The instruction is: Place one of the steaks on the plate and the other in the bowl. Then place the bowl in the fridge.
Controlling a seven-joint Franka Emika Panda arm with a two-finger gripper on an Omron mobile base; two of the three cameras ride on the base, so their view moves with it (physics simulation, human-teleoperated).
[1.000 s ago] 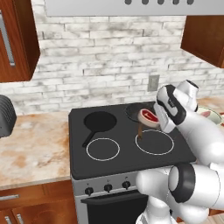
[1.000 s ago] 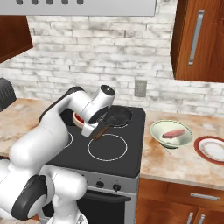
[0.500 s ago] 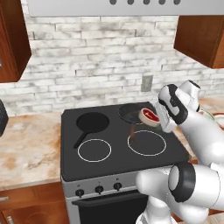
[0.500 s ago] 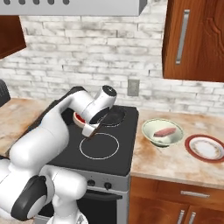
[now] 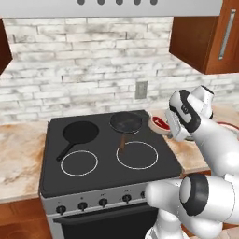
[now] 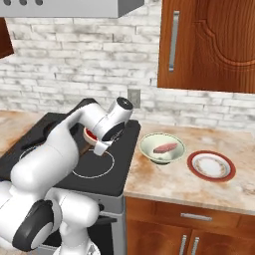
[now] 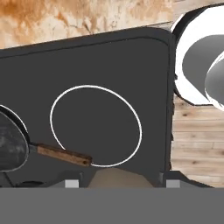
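From the left base camera, you see the gripper point(image 5: 172, 127) near the stove's point(image 5: 107, 154) right edge, a red steak point(image 5: 160, 123) held in its jaws.

From the right base camera, you see the gripper above the stove, the pink steak point(image 6: 165, 148) lying in the bowl point(image 6: 162, 148), and the plate point(image 6: 211, 165) bare just beside it.

The hand camera looks down on a burner ring point(image 7: 96, 126) and a pan point(image 7: 13, 142). The jaws are closed on the red steak.

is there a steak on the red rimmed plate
No: in the right base view the plate lies bare on the counter, while a pink steak sits in the bowl beside it.
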